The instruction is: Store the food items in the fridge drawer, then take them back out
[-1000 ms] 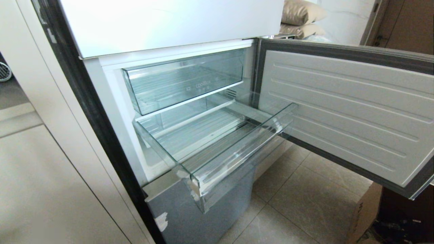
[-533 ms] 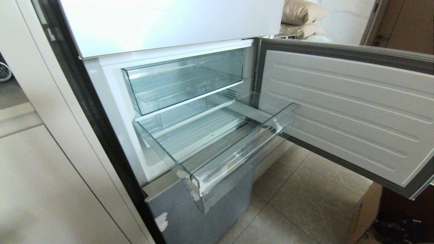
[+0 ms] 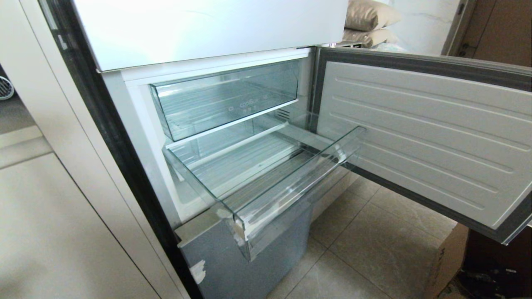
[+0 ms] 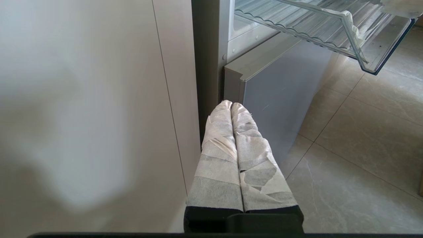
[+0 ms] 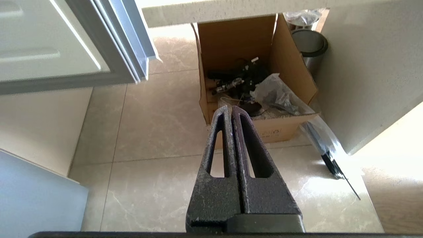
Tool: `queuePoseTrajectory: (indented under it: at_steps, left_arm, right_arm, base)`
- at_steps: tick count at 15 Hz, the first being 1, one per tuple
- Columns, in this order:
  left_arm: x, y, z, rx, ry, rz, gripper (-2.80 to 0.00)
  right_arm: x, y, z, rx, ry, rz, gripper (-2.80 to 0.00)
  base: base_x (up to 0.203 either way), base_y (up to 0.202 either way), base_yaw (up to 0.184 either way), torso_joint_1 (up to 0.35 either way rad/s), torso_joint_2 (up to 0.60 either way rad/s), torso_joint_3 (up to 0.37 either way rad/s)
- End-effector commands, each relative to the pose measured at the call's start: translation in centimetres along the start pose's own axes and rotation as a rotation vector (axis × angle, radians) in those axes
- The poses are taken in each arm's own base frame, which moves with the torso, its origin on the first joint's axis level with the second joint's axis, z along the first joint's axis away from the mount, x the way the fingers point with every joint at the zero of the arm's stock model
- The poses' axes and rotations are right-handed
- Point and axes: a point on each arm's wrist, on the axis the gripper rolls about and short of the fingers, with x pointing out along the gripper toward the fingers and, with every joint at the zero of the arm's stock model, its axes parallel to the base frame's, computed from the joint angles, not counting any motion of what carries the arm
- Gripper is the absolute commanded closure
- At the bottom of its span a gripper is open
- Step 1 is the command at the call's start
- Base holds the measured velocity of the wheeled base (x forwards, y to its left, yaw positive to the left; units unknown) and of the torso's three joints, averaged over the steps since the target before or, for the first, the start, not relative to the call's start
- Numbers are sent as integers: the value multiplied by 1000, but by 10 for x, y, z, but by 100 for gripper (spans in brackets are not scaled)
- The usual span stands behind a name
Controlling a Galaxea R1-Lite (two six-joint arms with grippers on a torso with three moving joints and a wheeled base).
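Between the earlier head views and the present one, no change is seen: the fridge drawer (image 3: 266,182) is pulled out below the deeper clear drawer (image 3: 226,97) with faint lettering, and nothing is seen lying in it. The fridge door (image 3: 424,137) is swung wide to the right. White tape scraps (image 3: 237,236) are stuck at the drawer's front left corner. No food item is visible in any view. Neither arm is shown in the head view. The left hand (image 4: 231,105), wrapped in pale tape, is held with its fingers pressed together beside the fridge's lower grey panel (image 4: 281,96), beneath the drawer. The right hand (image 5: 231,108) is likewise pressed together, empty, above the tiled floor (image 5: 158,125) and pointed towards a cardboard box (image 5: 271,132) of clutter.
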Motion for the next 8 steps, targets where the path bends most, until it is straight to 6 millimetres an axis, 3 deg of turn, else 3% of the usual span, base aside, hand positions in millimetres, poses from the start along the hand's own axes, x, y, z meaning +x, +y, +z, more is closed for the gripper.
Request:
queuePoseTrajectory:
  at_steps: [1, 4, 8]
  left_arm:
    - [0, 0, 0, 0, 0, 0, 0]
    - [0, 0, 0, 0, 0, 0, 0]
    - [0, 0, 0, 0, 0, 0, 0]
  right_arm:
    - [6, 1, 9, 0, 11, -3, 0]
    - [23, 4, 24, -21, 58, -13, 0]
    - [50, 3, 30, -46, 134, -46, 0]
  base:
    - [0, 0, 0, 0, 0, 0]
    - [0, 0, 0, 0, 0, 0]
    - [0, 0, 0, 0, 0, 0]
